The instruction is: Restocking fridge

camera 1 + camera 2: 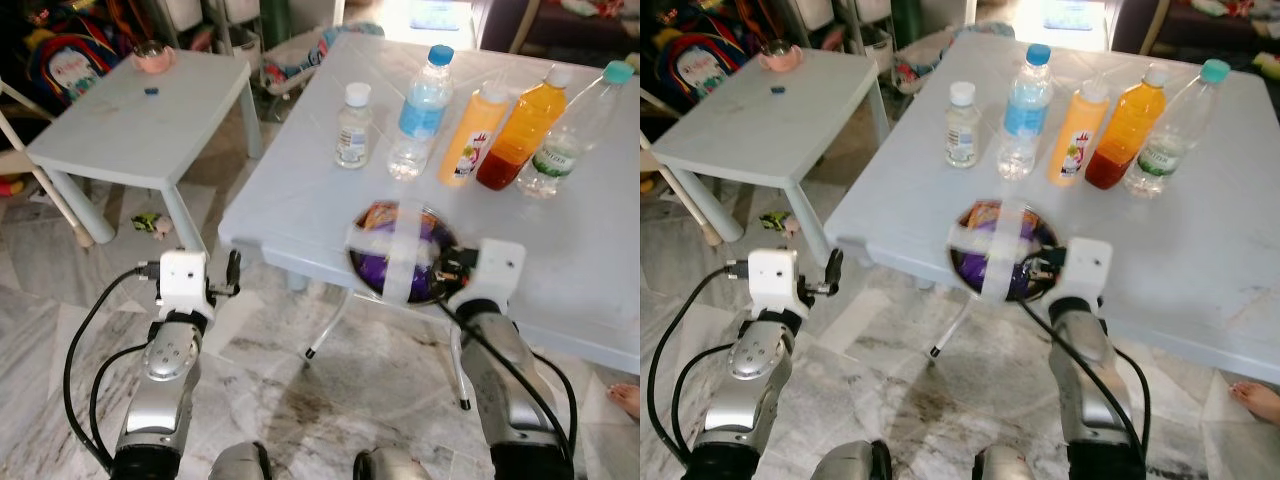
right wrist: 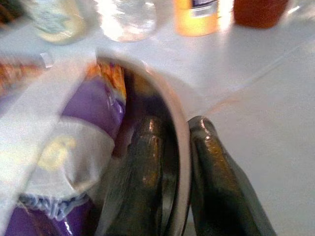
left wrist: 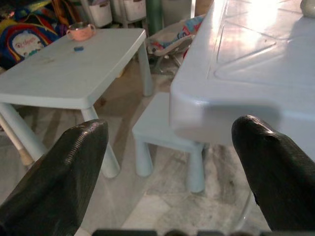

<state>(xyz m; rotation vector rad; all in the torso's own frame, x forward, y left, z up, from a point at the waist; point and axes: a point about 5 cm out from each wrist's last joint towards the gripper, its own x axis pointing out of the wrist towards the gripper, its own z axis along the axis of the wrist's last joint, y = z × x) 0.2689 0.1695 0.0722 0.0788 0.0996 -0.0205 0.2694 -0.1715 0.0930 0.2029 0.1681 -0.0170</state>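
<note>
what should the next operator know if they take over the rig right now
Right end effector: shut on the rim of the taped bowl, one finger inside, one outside; the bowl sits at the near edge of the big table.
Left end effector: open, holding nothing, low beside the table's corner.
Five bottles stand in a row behind the bowl: small clear bottle, blue-cap bottle, yellow bottle, orange bottle, teal-cap bottle.
Done: bowl gripped.
Left: carry the bowl and all bottles to the fridge.

The big table [image 1: 560, 270] at the right of the frame is smooth, pale plastic with a soft sheen. The bowl [image 1: 360, 262] on it looks like shiny metal, crossed by matt white tape [image 1: 398, 250]. The bottles [image 1: 424, 100] are clear plastic, except the opaque yellow one. The floor [image 1: 280, 400] is polished, veined marble.
</note>
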